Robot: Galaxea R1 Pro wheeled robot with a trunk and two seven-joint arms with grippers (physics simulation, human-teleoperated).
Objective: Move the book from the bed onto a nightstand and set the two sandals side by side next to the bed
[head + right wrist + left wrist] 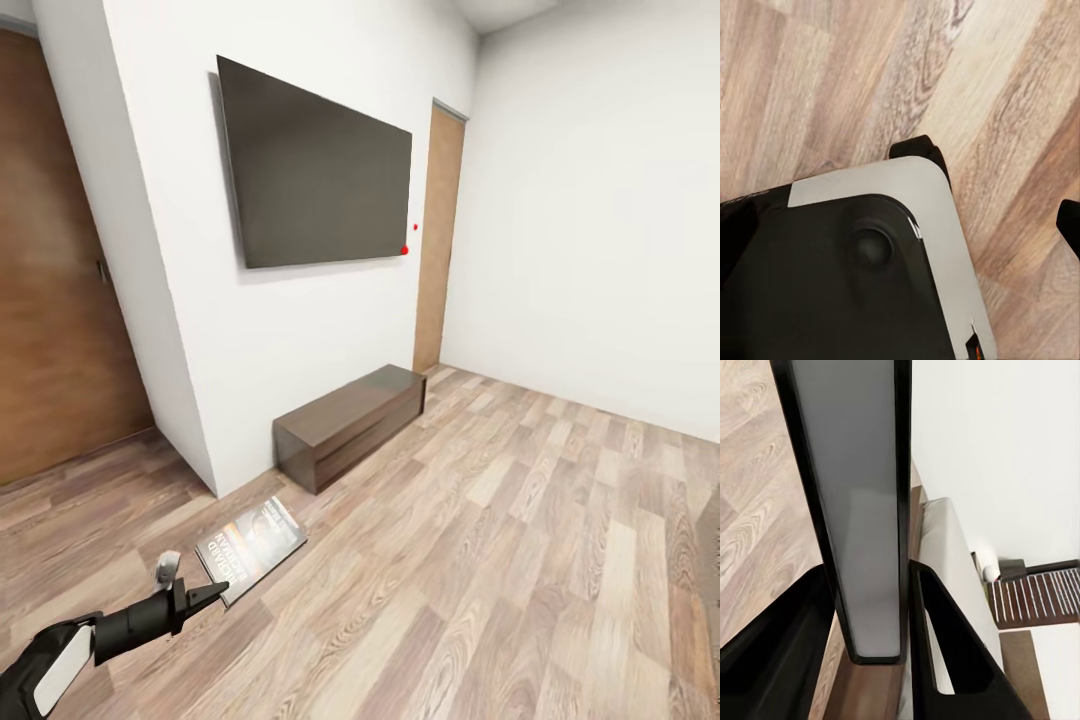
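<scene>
The book (251,549) is held above the wood-plank floor (520,560), cover up, in the left gripper (205,592), whose jaws hold it between them; how wide they stand I cannot tell. Past the book, a long low dark bench (350,425) sits against the white wall (300,330) under a big dark television (315,170). A brown door (55,270) stands at the left and a narrower one (438,235) in the far corner. In the left wrist view, the pale mattress of the bed (956,562) shows beside the gripper's fingers (952,645).
</scene>
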